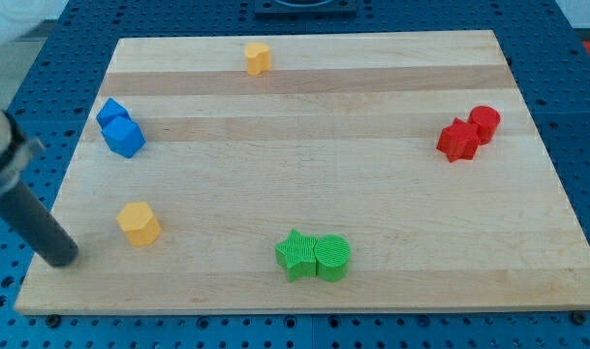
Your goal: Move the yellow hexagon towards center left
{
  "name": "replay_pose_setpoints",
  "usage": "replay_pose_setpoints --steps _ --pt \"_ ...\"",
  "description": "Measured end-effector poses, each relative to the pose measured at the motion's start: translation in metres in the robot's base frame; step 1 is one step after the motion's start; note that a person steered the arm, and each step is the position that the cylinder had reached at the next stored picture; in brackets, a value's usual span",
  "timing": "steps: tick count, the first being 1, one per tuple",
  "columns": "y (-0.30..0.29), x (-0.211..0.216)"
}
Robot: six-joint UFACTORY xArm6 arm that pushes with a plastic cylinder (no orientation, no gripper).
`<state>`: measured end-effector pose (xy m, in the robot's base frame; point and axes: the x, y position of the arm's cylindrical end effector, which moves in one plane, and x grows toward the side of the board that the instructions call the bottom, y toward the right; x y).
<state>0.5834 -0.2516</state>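
Observation:
A yellow hexagon (139, 223) lies on the wooden board (304, 165) at the view's lower left. My tip (60, 257) rests on the board's left edge, to the left of and slightly below the hexagon, a short gap apart from it. A second yellow block (258, 58), of less clear shape, sits near the top edge, left of middle.
Two blue blocks (120, 128) touch each other at the left edge, above the hexagon. A green star (295, 255) and a green cylinder (332, 258) touch at the bottom middle. A red star (458, 140) and a red cylinder (484, 123) touch at the right.

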Motion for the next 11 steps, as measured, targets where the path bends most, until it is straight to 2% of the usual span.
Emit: replay_pose_setpoints --steps 1,2,5,6,7,8,9,11 --pt "0.026 0.014" --pt "0.032 -0.005" --pt "0.059 -0.006" --pt "0.077 -0.022" --pt "0.078 -0.070" --pt "0.078 -0.092" --pt "0.078 -0.084" --pt "0.030 -0.014"
